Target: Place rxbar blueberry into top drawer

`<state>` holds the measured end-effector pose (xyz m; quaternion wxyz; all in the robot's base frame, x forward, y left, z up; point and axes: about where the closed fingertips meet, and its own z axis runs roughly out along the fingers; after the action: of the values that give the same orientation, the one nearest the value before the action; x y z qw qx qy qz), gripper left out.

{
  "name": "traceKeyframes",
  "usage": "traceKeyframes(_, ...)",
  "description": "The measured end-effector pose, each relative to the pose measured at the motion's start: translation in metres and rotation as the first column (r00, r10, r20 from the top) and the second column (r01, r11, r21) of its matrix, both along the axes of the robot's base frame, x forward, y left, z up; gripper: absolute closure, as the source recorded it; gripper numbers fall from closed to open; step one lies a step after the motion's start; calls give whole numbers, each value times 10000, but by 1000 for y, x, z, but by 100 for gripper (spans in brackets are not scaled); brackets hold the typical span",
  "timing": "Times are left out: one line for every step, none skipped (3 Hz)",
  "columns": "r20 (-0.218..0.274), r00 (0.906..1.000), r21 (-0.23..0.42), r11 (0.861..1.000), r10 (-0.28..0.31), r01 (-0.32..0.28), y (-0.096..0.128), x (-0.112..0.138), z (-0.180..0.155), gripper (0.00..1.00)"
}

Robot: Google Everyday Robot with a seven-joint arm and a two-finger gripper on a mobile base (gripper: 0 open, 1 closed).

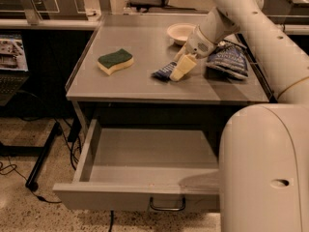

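Note:
The rxbar blueberry (pixel 164 71) is a small dark navy wrapper lying flat on the grey tabletop, right of centre. My gripper (pixel 180 69) is down on the table at the bar's right end, its cream fingers (pixel 183 66) covering that end. The top drawer (pixel 145 153) is pulled wide open under the table and is empty inside; its front panel has a small curved handle (pixel 167 206). My white arm reaches in from the upper right.
A green and yellow sponge (pixel 116 61) lies at the table's left. A white bowl (pixel 180 33) stands at the back. A crinkled blue chip bag (pixel 228 61) lies right of the gripper. My robot's white body (pixel 265 168) fills the lower right.

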<state>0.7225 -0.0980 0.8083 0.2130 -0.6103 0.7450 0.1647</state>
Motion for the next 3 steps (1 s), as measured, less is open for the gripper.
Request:
traceKeyframes(0,10000,0,10000,0,0,0,0,0,88)
traceKeyframes(0,10000,0,10000,0,0,0,0,9,100)
traceKeyframes(0,10000,1,10000,0,0,0,0,18,100)
